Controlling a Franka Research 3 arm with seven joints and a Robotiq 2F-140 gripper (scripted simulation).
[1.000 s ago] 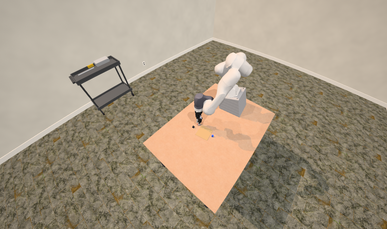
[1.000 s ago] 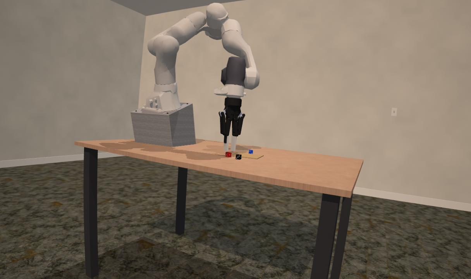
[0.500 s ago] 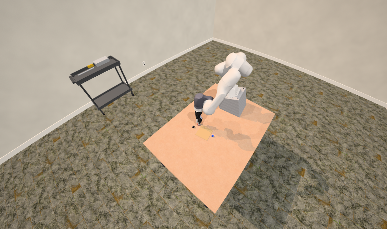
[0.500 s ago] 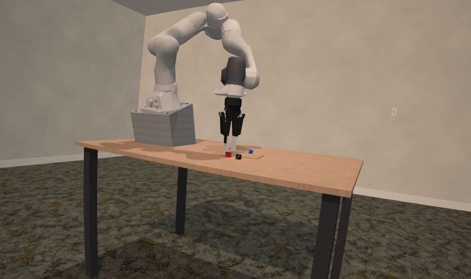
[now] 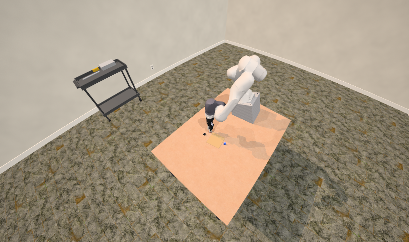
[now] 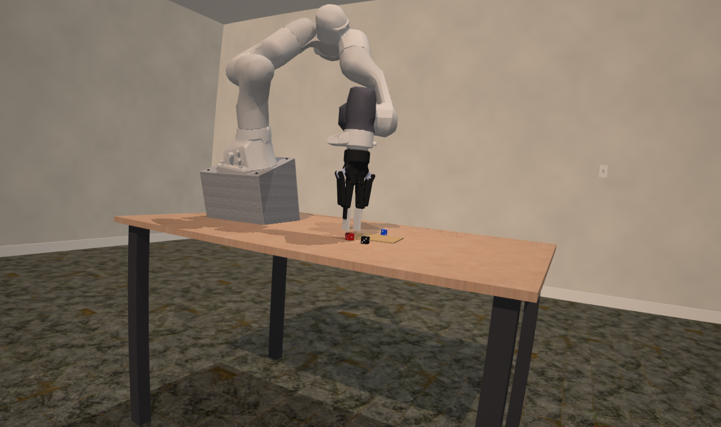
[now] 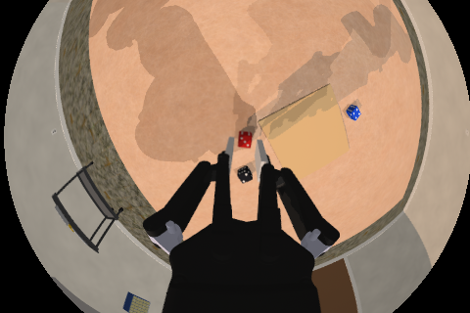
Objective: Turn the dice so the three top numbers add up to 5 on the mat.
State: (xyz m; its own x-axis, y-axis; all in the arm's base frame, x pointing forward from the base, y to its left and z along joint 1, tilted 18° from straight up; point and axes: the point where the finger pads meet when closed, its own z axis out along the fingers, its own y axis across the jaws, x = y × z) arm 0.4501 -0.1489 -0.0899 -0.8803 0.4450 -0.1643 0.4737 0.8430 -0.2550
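A tan mat [image 7: 309, 132] lies flat on the table, also in the top view [image 5: 216, 140]. A red die [image 7: 246, 139] sits on the bare table just off the mat's corner, also in the exterior view [image 6: 349, 236]. A black die [image 7: 245, 174] [image 6: 364, 239] sits on the table close beside it. A blue die [image 7: 352, 111] [image 6: 383, 232] sits on the table off the mat's opposite edge. My gripper [image 7: 245, 147] [image 6: 352, 227] points straight down, fingers narrowly apart and empty, with the tips just above the red die. I cannot read the top numbers.
The robot's grey base block [image 6: 249, 193] stands at the table's back. A dark two-shelf cart [image 5: 107, 85] stands on the floor by the wall, away from the table.
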